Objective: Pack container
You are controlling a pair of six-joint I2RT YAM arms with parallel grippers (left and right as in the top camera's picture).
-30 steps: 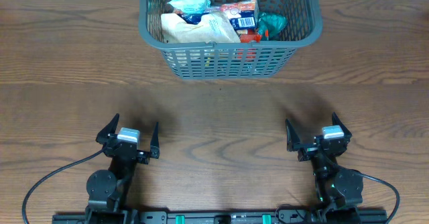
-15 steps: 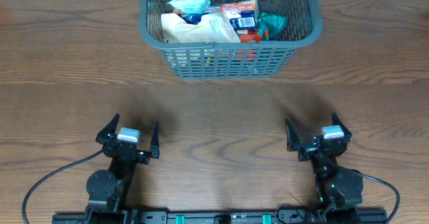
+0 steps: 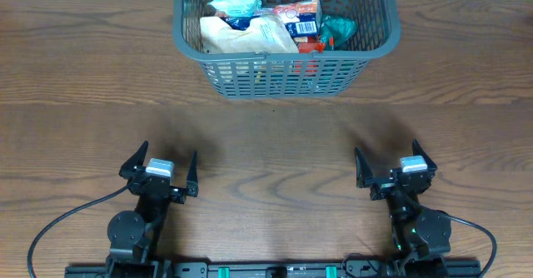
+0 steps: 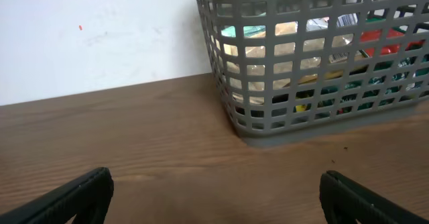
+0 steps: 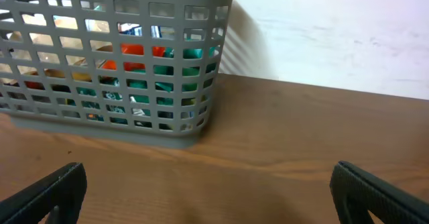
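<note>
Stillness is the only news: over the last second nothing has shifted, not the arms, not the load, not the basket. My left fingers (image 4: 74, 197) are spread as wide as they go and carry nothing. My right fingers (image 5: 47, 194) are the same, wide apart and empty. Both are held well above the near edge of the worktop (image 3: 266, 145), well apart from each other and from everything else.

The container (image 3: 283, 76) stands upright at the far middle of the worktop, well ahead of both arms, a little right of my left wrist's line of sight and left of my right wrist's. Inside it lie the snack packets: a pale tan one (image 3: 250, 35) on the left, a blue and white one (image 3: 237, 5) behind it, an orange and white one (image 3: 298, 13) in the middle and a teal one (image 3: 337, 28) to the right. Through the slotted walls the colours blur together, so there may be more packets underneath than I can count from above.

I see nothing loose on the bare wood around the basket or near my arms. With both sets of fingers empty, parked and unmoving, and all the goods already inside, I judge the packing to be finished, or at least at rest with nothing left in view to pick up.
</note>
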